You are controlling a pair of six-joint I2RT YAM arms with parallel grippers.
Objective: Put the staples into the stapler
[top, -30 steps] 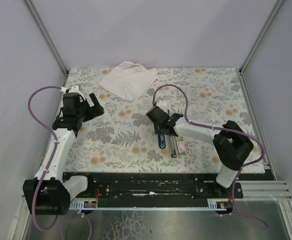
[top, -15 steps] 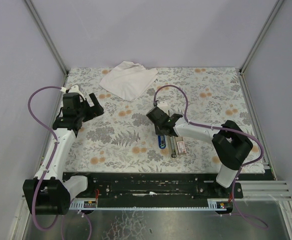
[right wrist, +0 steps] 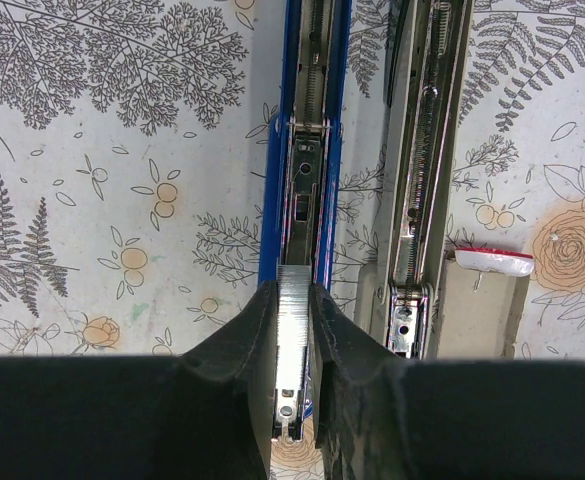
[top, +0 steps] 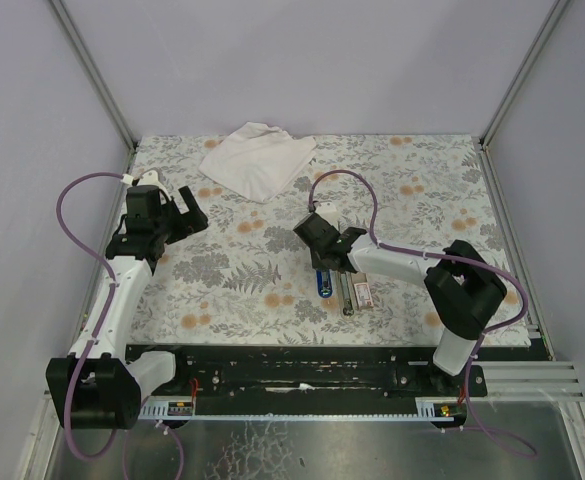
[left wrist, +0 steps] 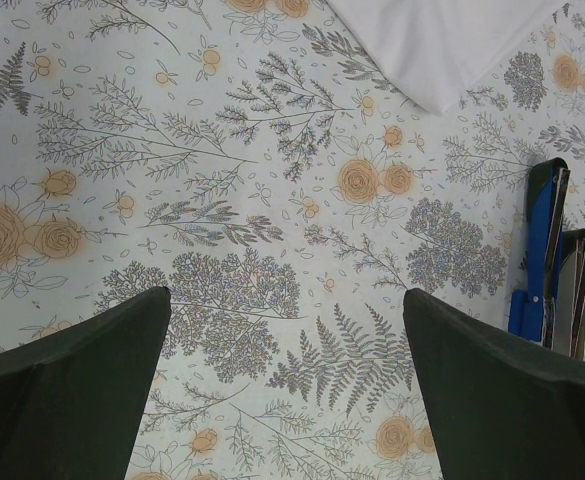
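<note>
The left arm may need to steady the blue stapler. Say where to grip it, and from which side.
Probably the end away from the right gripper, from above, jaws across the narrow walls. The blue stapler lies flat and open; the right gripper holds a staple strip over one end, and the grey stapler lies close beside it.

Left gripper [left wrist: 287, 305] wide open, hovering at left; right gripper [right wrist: 292, 292] angled down, pinching staples [right wrist: 293, 325].
</note>
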